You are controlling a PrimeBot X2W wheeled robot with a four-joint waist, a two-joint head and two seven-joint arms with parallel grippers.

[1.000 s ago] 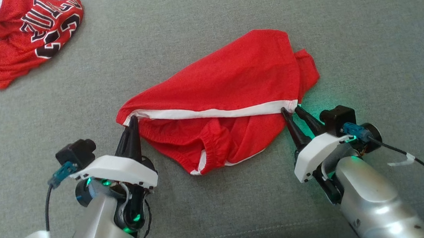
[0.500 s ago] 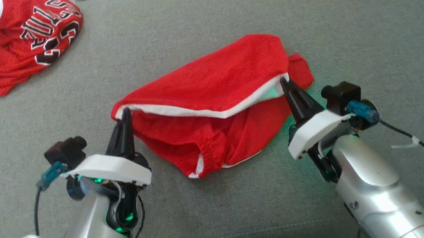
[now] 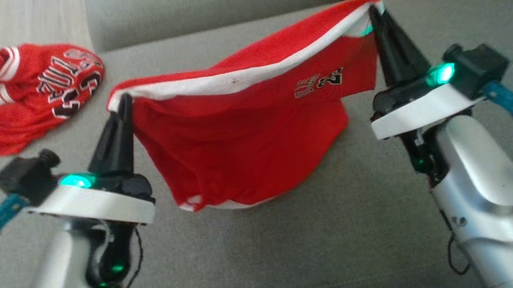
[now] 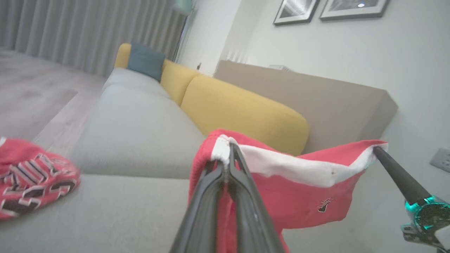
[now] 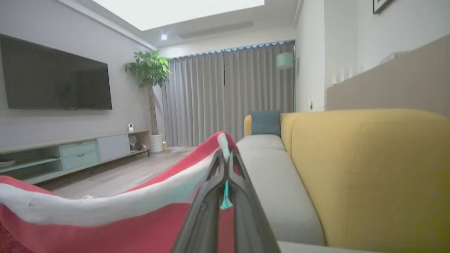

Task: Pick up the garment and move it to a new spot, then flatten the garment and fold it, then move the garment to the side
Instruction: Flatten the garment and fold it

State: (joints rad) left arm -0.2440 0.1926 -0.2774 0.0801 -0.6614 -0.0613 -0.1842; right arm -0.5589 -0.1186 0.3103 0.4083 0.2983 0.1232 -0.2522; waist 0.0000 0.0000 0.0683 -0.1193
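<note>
Jersey sits crumpled at the far left of the sofa, well clear of the action. Your left gripper and right gripper are both pinched tight on the white side stripe of the red shorts, stretched between them, right end higher

Head cam sits up high, tilted down at the grey sofa seat. Left wrist cam is low and close, looking along its own jaws across the seat at the yellow backrest. Right wrist cam looks down the sofa's length toward the curtains. All three catch the red cloth. Both wrist cams share the teal cushion, and head and left wrist share the jersey.
</note>
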